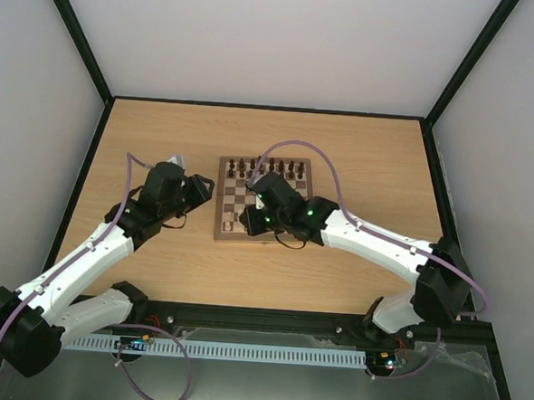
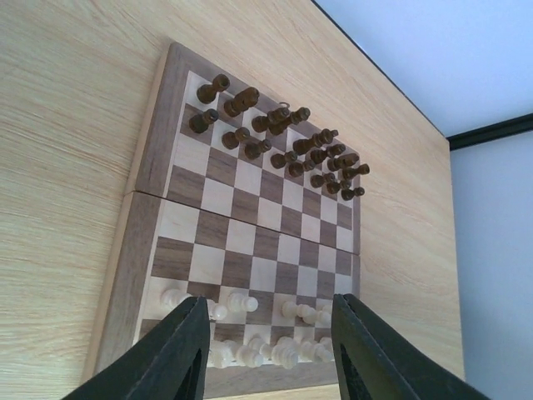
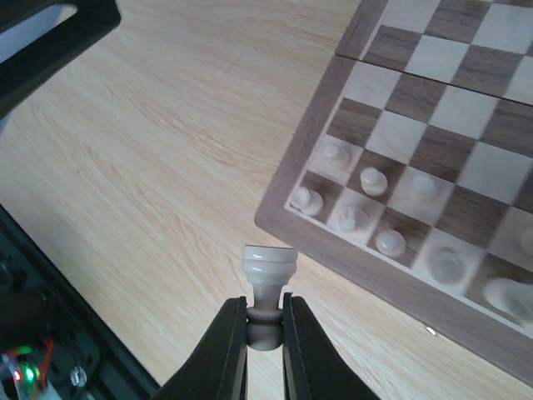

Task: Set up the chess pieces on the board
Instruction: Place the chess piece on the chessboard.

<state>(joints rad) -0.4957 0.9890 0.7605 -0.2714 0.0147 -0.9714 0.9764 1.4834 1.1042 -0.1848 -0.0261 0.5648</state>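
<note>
The board [image 1: 223, 197] lies mid-table. Dark pieces [image 1: 269, 170] stand in its two far rows, also seen in the left wrist view [image 2: 283, 146]. Pale pieces [image 2: 250, 329] stand in the near rows, with several near the corner in the right wrist view [image 3: 375, 179]. My right gripper [image 3: 265, 315] is shut on a pale piece [image 3: 267, 271], pinched by its round head with the flat base pointing away. It hangs over bare table just off the board's border [image 3: 310, 150]. In the top view it sits at the board's near edge [image 1: 246, 222]. My left gripper [image 2: 266, 350] is open and empty, left of the board [image 1: 201, 190].
The tabletop [image 1: 369, 161] is walled by a black frame and white panels. My left arm's black end [image 3: 50, 37] shows at the top left of the right wrist view, close to the right gripper. A black rail [image 1: 260, 317] runs along the near edge.
</note>
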